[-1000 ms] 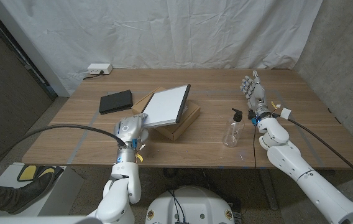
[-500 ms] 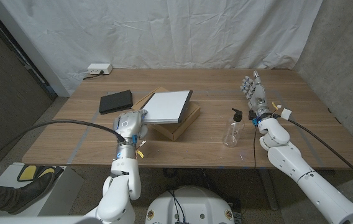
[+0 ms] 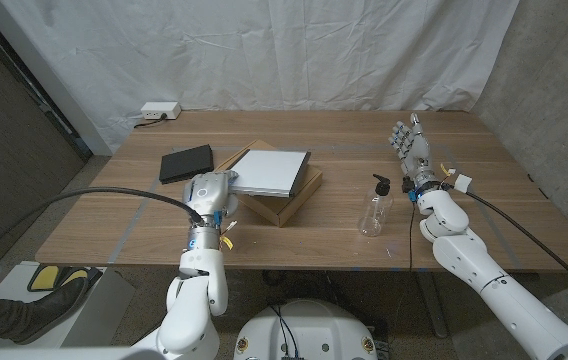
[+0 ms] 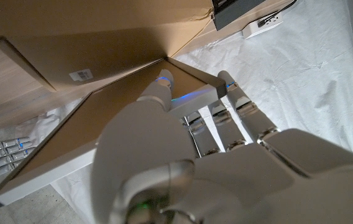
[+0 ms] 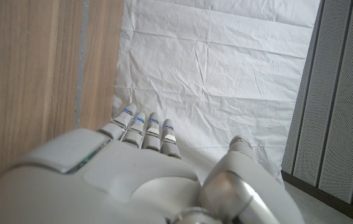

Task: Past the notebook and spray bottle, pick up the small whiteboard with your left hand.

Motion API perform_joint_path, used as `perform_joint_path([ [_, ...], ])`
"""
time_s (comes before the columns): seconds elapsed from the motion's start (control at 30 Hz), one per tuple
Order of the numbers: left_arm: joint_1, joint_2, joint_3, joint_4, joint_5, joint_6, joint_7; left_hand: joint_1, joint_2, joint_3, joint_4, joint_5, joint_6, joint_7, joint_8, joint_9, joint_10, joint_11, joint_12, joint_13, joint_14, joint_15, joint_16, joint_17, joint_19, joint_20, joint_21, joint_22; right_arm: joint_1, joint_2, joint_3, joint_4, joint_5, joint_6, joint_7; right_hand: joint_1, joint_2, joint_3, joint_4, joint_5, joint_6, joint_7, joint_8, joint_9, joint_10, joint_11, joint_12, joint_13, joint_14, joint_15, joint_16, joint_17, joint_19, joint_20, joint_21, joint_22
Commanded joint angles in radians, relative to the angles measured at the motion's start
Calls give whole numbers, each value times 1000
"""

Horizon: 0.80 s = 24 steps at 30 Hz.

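You have a wooden tabletop [image 3: 504, 215] in front of you, with pale tape lines running across its boards. Near the centre lies a flat cardboard box [image 3: 289, 200]. At the far edge, toward eleven o'clock, a white power strip [image 3: 159, 110] sits with its cable trailing off the side. A creased white cloth backdrop [image 3: 294, 50] hangs behind the tabletop from edge to edge. At nine o'clock a dark panel [image 3: 9, 160] stands beside the tabletop. Down at seven o'clock, on the floor, you can see a yellow and black object [image 3: 49, 276] lying on a pale sheet.
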Motion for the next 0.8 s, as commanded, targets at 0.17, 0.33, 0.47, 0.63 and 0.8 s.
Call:
perform_joint_path([
  [0.17, 1, -25, -28, 7, 71, -31, -48, 5, 8, 11, 1, -1, 51, 36, 3, 7, 8, 1, 2, 0, 5, -138, -5, 3, -7, -58, 0, 3, 15, 4, -4, 14, 3, 2, 14, 1, 7, 0, -1, 4, 1, 6, 2, 4, 11, 0, 8, 4, 9, -1, 3, 5, 13, -1, -4, 5],
  [0.33, 9, -31, -45, 5, 85, -44, -50, 10, 15, 18, 1, -1, 52, 38, -2, 7, 15, 5, 2, 0, 10, -140, -4, 3, -8, -60, -1, 3, 20, 7, -8, 13, -3, 5, 13, 1, 7, 0, -1, 4, 2, 7, 2, 4, 11, 1, 8, 4, 9, 0, 3, 5, 14, -2, -5, 5],
  [0.47, 14, -34, -57, 3, 102, -53, -59, 13, 18, 22, 1, -1, 57, 40, -3, 7, 16, 4, 1, 0, 10, -140, -5, 3, -9, -61, -1, 3, 20, 9, -8, 13, -2, 6, 12, 1, 7, -1, -1, 4, 3, 6, 2, 4, 12, 2, 8, 4, 9, 0, 2, 5, 14, -2, -6, 5],
  [0.63, 19, -37, -75, 2, 114, -69, -67, 15, 19, 25, 0, -1, 58, 41, -5, 7, 16, 5, 0, 0, 10, -139, -6, 3, -9, -61, -1, 3, 18, 11, -8, 12, -2, 9, 8, 1, 7, -1, -1, 4, 2, 6, 2, 4, 12, 2, 8, 4, 9, 0, 2, 5, 15, -2, -7, 5],
  [0.8, 25, -39, -97, 3, 112, -96, -61, 16, 19, 27, 0, -2, 59, 39, -8, 7, 21, 6, 1, 0, 12, -138, -6, 3, -9, -61, -1, 3, 15, 10, -7, 7, -6, 11, 5, 1, 8, -2, -1, 4, 3, 7, 2, 4, 12, 2, 8, 4, 10, 0, 2, 5, 15, -2, -8, 5],
])
